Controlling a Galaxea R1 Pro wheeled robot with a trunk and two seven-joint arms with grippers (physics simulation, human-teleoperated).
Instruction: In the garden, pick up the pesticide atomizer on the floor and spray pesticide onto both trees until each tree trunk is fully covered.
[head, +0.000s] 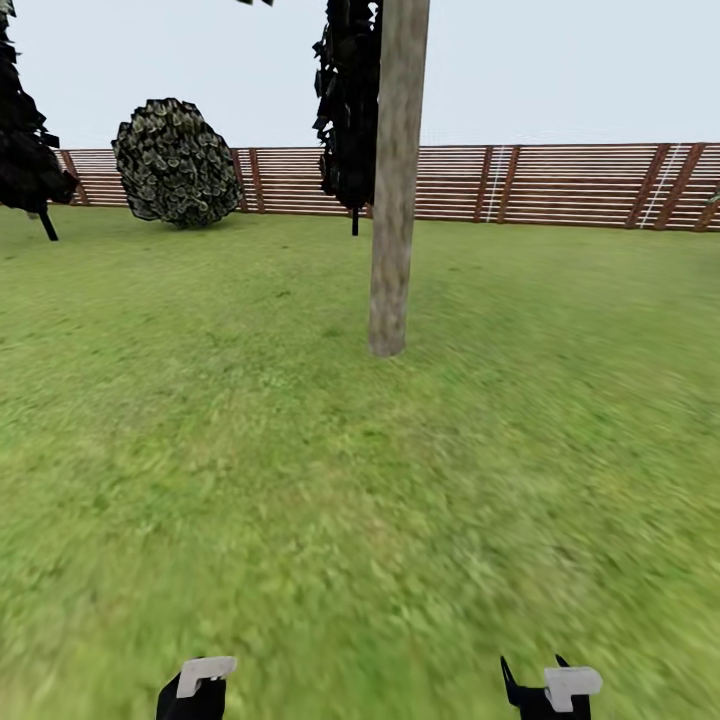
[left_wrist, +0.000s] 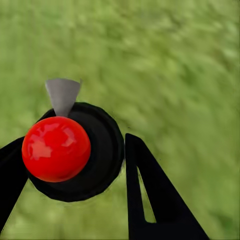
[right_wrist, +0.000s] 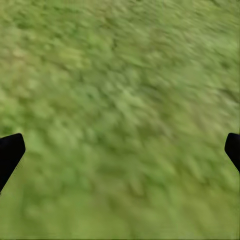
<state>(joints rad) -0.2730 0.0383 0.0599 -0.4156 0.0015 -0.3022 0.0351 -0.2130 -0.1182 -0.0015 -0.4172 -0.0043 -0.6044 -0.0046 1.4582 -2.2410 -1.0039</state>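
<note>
My left gripper (left_wrist: 75, 142) is shut on the pesticide atomizer (left_wrist: 75, 150), a black round body with a glossy red ball top and a grey cone nozzle, held over grass. The right gripper (right_wrist: 120, 145) is open, its fingertips (right_wrist: 10, 150) wide apart over bare lawn. In the head view a tree trunk (head: 395, 200), thick, pale grey-brown and slightly leaning, rises from the lawn straight ahead, a few metres off. Both arm ends show at the bottom edge, the left (head: 195, 688) and the right (head: 552, 690). The trunk's foliage is cut off above.
A reddish-brown slat fence (head: 560, 185) closes the far side of the lawn. A round bush (head: 175, 160) stands at the back left. Dark-leaved trees stand behind the trunk (head: 348, 100) and at the far left (head: 25, 150). Open grass (head: 300, 480) lies between me and the trunk.
</note>
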